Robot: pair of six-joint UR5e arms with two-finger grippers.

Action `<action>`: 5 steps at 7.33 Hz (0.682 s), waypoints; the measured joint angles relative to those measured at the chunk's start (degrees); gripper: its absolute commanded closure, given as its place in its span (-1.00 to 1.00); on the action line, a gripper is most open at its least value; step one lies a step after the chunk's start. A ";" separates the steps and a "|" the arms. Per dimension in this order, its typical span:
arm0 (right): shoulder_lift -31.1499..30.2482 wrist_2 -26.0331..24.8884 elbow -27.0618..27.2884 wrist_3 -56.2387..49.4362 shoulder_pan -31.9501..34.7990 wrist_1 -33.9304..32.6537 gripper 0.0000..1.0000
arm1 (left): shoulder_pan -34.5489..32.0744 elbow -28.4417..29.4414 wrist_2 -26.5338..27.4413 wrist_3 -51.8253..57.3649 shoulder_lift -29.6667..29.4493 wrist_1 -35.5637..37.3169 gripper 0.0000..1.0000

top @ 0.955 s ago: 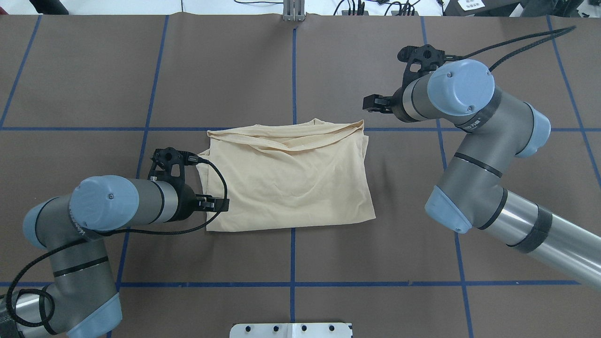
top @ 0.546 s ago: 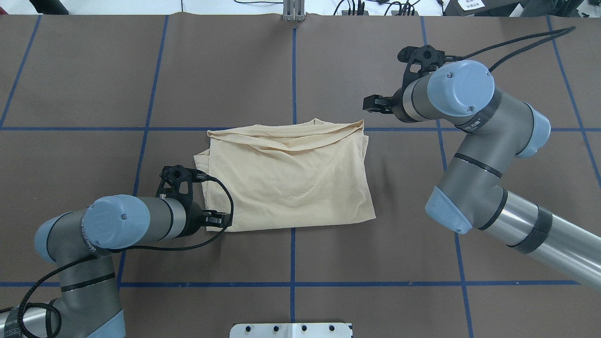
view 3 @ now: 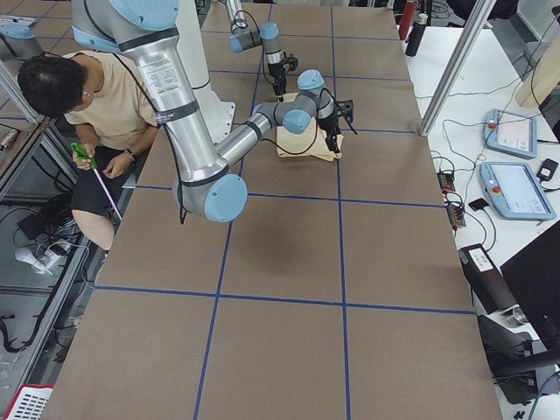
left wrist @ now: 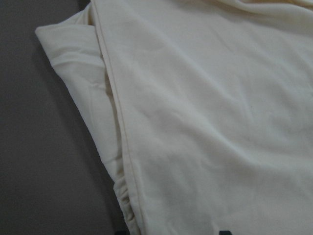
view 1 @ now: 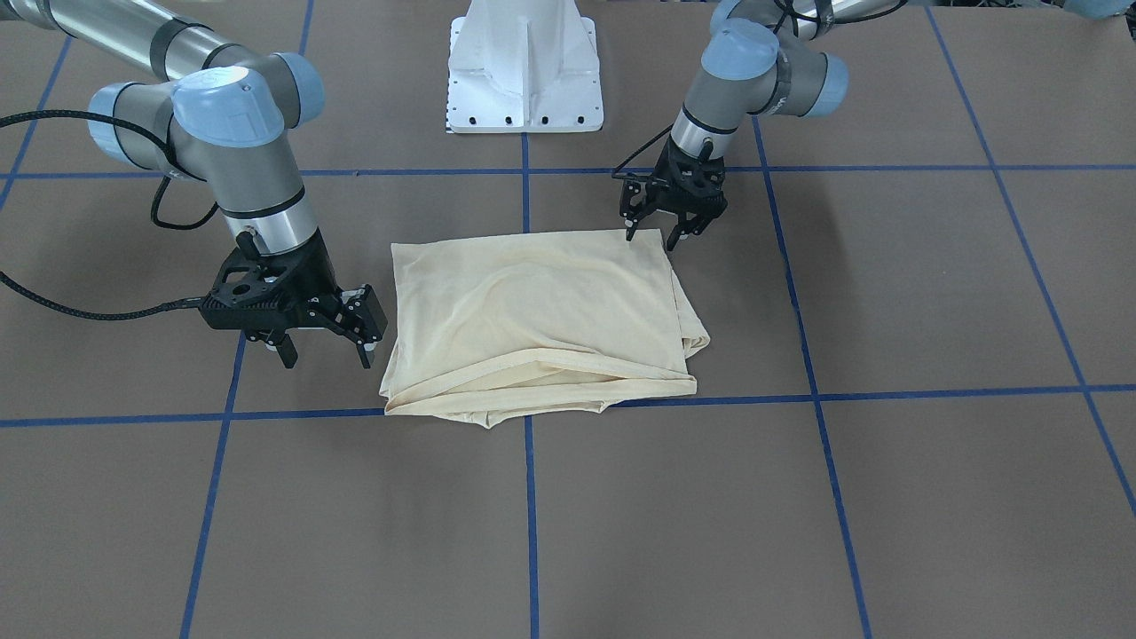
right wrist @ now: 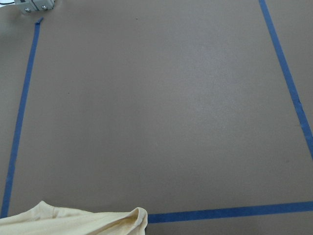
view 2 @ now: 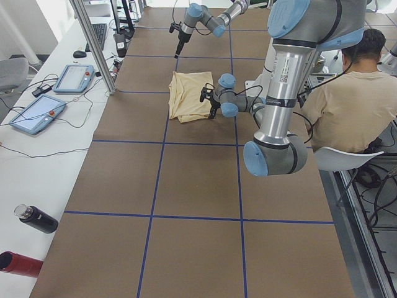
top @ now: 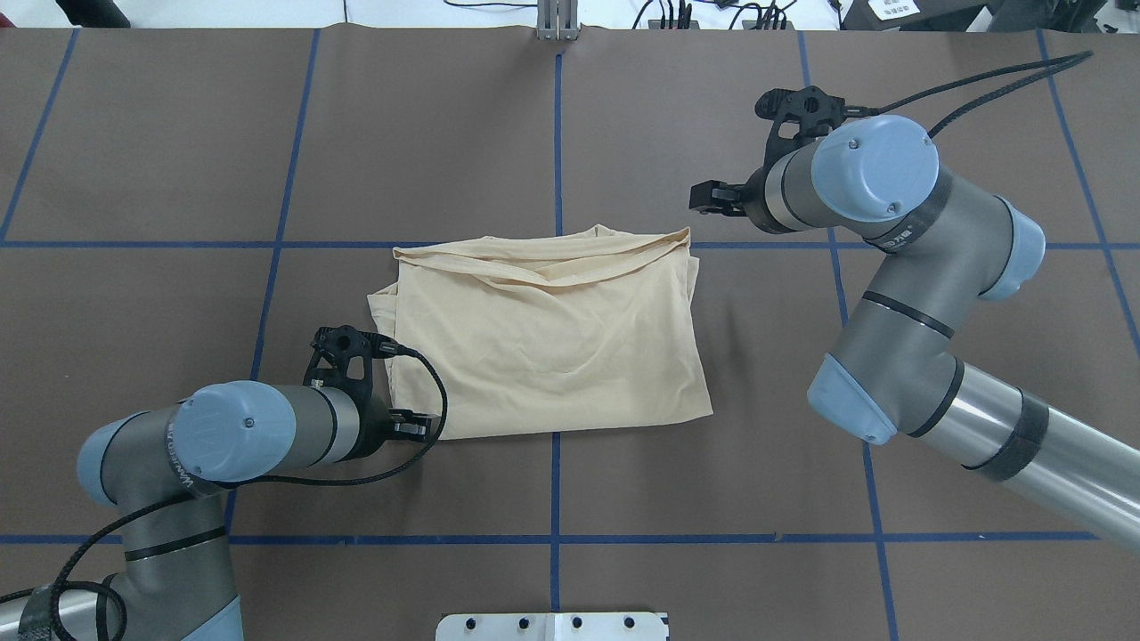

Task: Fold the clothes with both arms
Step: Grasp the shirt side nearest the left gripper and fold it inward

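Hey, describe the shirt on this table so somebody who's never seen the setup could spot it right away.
Start at the large brown table crossed by blue tape lines. Near its centre, between the left hand and the right hand, lies the shirt. It is the only soft, pale cream thing there, folded into a rough rectangle.

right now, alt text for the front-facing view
A folded cream shirt lies on a brown, blue-taped table. The open left gripper is at a corner on the white base's side; the open right gripper hangs just off the shirt's other end.
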 measured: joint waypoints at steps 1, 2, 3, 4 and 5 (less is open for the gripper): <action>0.00 0.02 0.00 0.00 0.00 0.00 -1.00 | 0.22 0.01 0.00 -0.04 -0.04 0.02 1.00; 0.00 0.03 0.00 0.00 0.00 0.00 -1.00 | 0.30 -0.16 0.05 -0.02 0.09 0.08 1.00; 0.00 0.03 0.00 0.00 -0.03 0.00 -1.00 | 0.23 -0.81 0.09 0.17 0.31 0.19 1.00; 0.00 0.03 0.00 0.00 -0.06 0.00 -1.00 | -0.05 -1.60 0.08 0.59 0.68 0.40 1.00; 0.00 0.02 0.00 0.00 -0.07 0.00 -1.00 | -0.87 -1.94 0.06 1.83 1.20 0.59 1.00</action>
